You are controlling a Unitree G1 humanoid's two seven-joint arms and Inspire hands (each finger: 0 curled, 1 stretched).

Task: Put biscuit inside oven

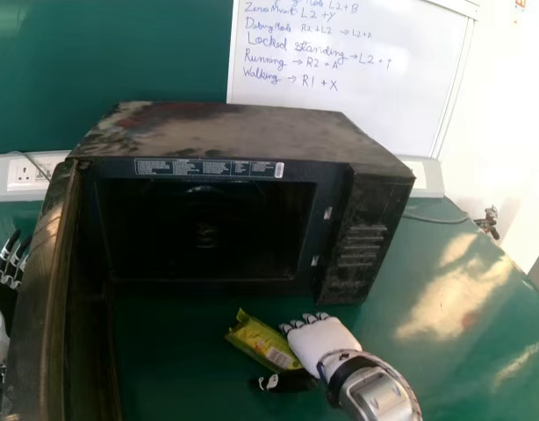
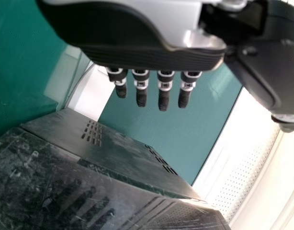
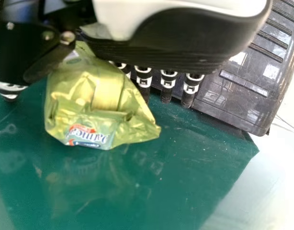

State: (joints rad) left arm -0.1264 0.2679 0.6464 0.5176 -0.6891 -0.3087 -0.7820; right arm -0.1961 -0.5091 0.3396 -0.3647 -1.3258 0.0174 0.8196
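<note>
The green-yellow biscuit packet (image 1: pixel 262 342) lies on the table before the microwave oven (image 1: pixel 366 232). My right hand (image 1: pixel 322 340) is palm-down at its right side, and its black thumb reaches along the packet's near side. In the right wrist view the packet (image 3: pixel 96 105) sits between the thumb and the straight fingers of my right hand (image 3: pixel 175 52), not gripped. The oven door (image 1: pixel 46 289) stands swung open toward me on the left. Beyond its outer side, at the left edge, is my left hand (image 1: pixel 8 256). The left wrist view shows this left hand (image 2: pixel 163 91) with straight fingers above dark, scratched panels.
The green tabletop (image 1: pixel 454 298) extends to the right of the oven. Behind it stand a whiteboard (image 1: pixel 357 96) with handwriting and a wall socket (image 1: pixel 28 174) at the left. A cable (image 1: pixel 436 217) runs from the oven's right side. The door's edge separates the left hand from the packet.
</note>
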